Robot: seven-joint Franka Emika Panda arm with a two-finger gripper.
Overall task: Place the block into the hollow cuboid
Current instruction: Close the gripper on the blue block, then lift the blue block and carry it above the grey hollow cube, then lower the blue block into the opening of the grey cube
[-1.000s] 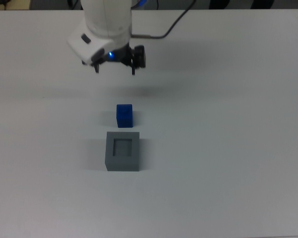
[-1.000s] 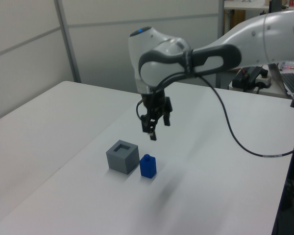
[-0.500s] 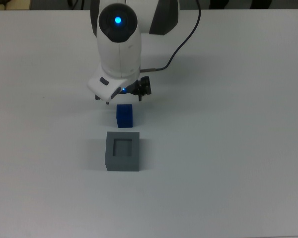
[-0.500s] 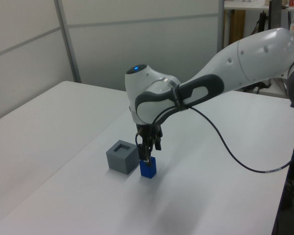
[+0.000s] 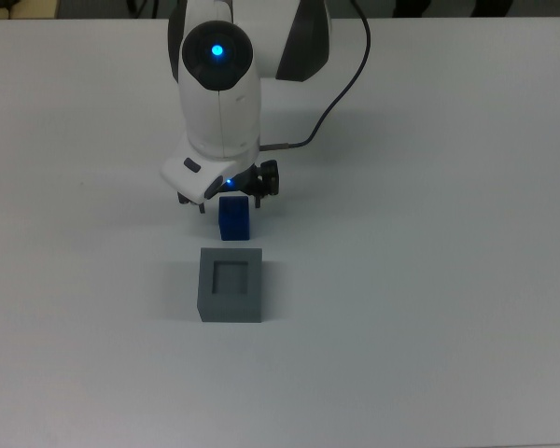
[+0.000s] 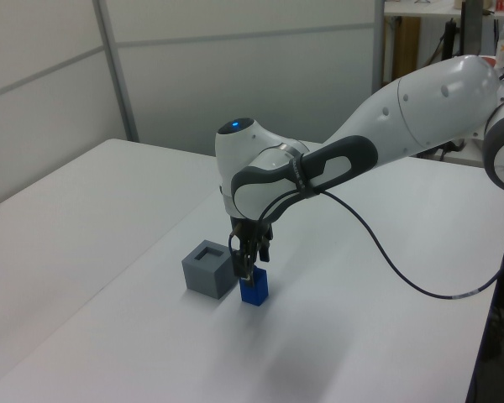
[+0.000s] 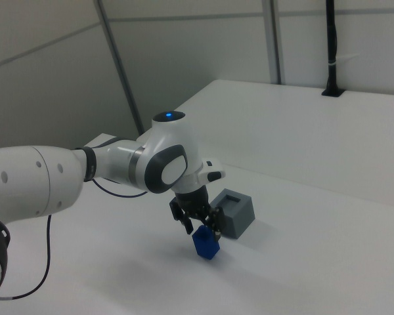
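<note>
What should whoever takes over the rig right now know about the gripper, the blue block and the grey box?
Gripper: lowered right onto the blue block, fingers on either side of its top. It has not yet closed on the block.
Blue block: on the white table, close beside the grey box but apart from it, on the side toward the arm in the top view.
Grey box: upright, its square recess facing up and empty.
Done: the approach to the block.
Left: close the gripper, lift the block, carry it over the box and release it into the recess.
</note>
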